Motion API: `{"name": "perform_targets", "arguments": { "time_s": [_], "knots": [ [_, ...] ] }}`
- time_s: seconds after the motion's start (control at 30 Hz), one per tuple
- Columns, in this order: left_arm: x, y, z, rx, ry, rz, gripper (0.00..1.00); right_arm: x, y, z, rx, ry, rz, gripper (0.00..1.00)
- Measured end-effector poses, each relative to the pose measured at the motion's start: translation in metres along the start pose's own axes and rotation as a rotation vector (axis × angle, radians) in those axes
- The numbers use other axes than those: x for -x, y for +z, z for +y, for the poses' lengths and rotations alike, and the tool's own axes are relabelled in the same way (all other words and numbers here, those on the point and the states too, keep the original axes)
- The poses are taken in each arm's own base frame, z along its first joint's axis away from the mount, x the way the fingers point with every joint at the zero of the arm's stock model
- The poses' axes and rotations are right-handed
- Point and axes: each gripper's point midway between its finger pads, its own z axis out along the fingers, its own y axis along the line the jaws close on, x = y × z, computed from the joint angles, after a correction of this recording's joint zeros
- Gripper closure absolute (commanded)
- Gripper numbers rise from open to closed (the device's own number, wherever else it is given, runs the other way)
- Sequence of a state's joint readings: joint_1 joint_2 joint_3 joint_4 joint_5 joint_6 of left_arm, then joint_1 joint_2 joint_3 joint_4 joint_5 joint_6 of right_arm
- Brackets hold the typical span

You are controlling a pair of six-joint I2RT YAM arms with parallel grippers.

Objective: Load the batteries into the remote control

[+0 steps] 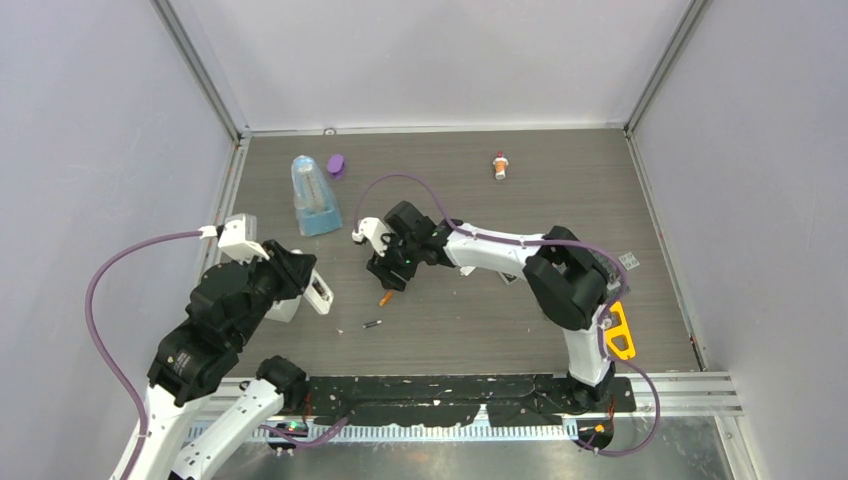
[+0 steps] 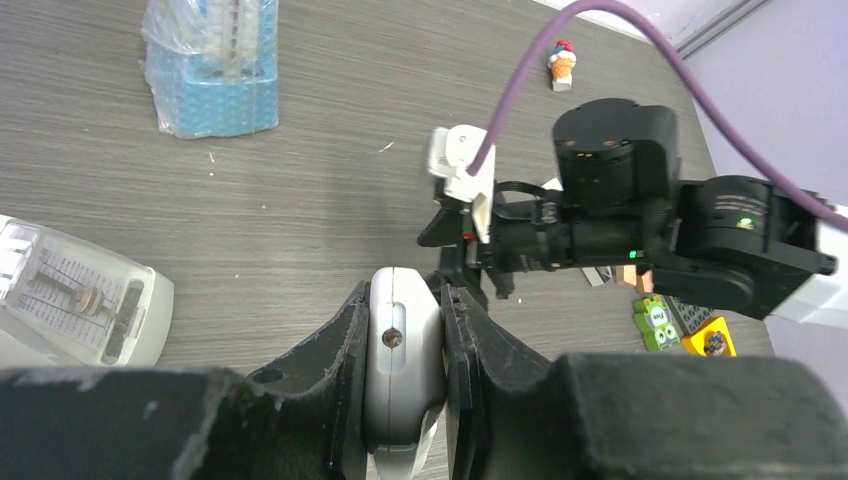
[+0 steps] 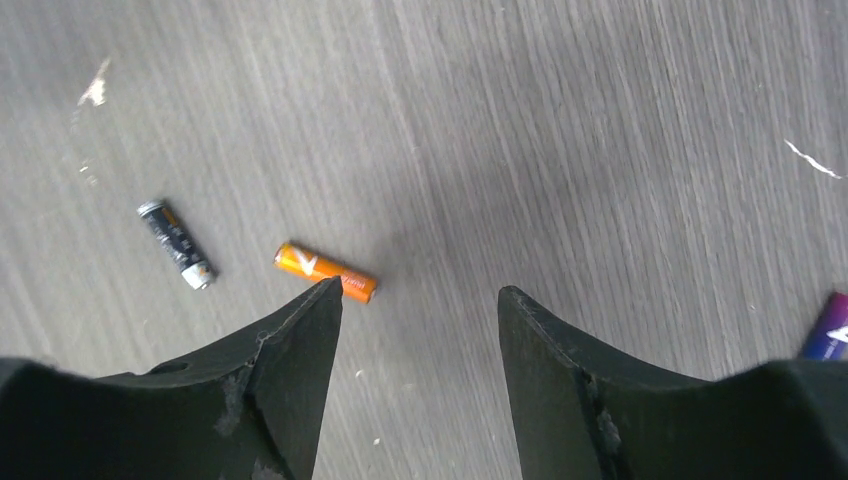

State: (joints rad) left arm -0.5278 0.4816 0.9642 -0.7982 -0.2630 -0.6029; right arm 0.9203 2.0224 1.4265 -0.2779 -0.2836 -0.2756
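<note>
My left gripper (image 2: pixel 403 300) is shut on the white remote control (image 2: pixel 400 350), seen edge-on between the fingers; in the top view it is held above the table at the left (image 1: pixel 318 292). My right gripper (image 3: pixel 420 295) is open and empty, hovering over the table centre (image 1: pixel 385 272). An orange battery (image 3: pixel 326 271) lies just beyond its left fingertip (image 3: pixel 325 300), also in the top view (image 1: pixel 385 297). A dark battery with silvery tips (image 3: pixel 176 243) lies further left, nearer the table's front (image 1: pixel 372 323). A purple battery (image 3: pixel 828 330) shows at the right edge. The fourth battery is out of view.
A blue bubble-wrapped package (image 1: pixel 315 195) and a purple cap (image 1: pixel 336 165) lie at the back left. A red-and-white little bottle (image 1: pixel 500 166) is at the back. A clear metronome-like case (image 2: pixel 70 300) is left of my left gripper. Small toys (image 2: pixel 655 325) lie at the right.
</note>
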Motion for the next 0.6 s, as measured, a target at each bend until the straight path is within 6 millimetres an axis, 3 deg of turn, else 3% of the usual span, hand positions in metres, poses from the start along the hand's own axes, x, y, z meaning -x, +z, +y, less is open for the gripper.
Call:
{"name": "perform_targets", "arguments": {
  "time_s": [0.2, 0.37, 0.6],
  "knots": [
    [-0.001, -0.002, 0.000, -0.008, -0.002, -0.002, 1.00, 0.007, -0.023, 0.011, 0.057, -0.107, 0.006, 0.36],
    [-0.002, -0.002, -0.001, -0.012, -0.001, 0.000, 1.00, 0.004, -0.020, 0.018, 0.091, -0.190, 0.052, 0.36],
    [-0.002, -0.002, -0.001, -0.014, -0.002, 0.002, 1.00, -0.020, -0.009, 0.035, 0.144, -0.291, 0.140, 0.36]
  ]
}}
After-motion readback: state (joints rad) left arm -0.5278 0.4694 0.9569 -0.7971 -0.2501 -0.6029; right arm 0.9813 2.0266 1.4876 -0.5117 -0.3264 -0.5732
